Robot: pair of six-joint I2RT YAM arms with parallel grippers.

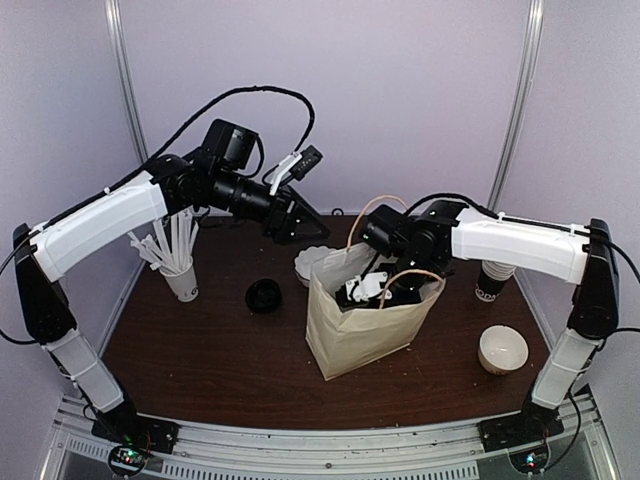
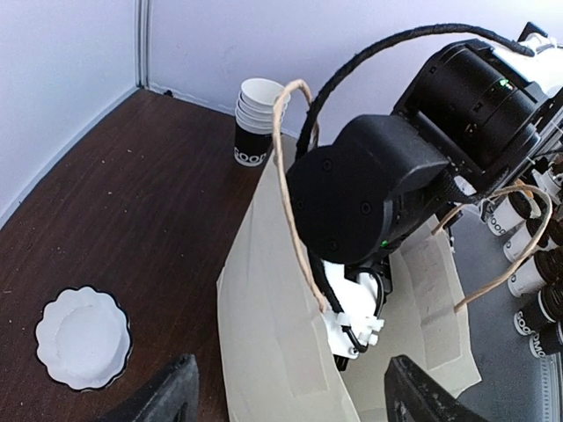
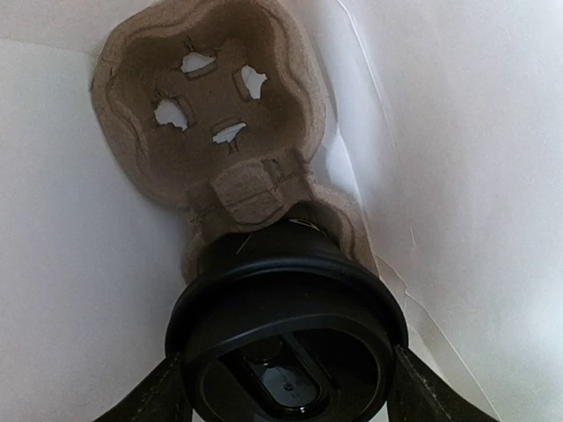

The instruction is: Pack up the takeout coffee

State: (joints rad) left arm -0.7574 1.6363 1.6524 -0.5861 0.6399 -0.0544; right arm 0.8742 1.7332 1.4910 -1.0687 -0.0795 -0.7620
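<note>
Takeout coffee [image 3: 286,343] down inside paper bag [image 1: 355,335], apparently seated in pulp carrier [image 3: 211,105], my right fingers [image 3: 163,400] pinching it, left gripper [image 2: 295,391] spread above; release and withdrawal remain.

Bag [image 1: 350,335] mid-table. Mouth plugged by right arm [image 1: 520,245] and right gripper [image 3: 290,396]; twine handles [image 2: 283,185] arch across it. Inside: cup carrier [image 3: 290,123] floors the bag, one pocket free, the other taken by takeout coffee [image 3: 281,299], paper walls close by. Left of bag open but for black lid [image 1: 264,295]. Straw cup [image 1: 182,278] by left edge. Fluted dish [image 1: 313,262] behind bag. Cup stack [image 1: 490,280] and bowl [image 1: 503,348] along right edge. Near-edge strip open.
</note>
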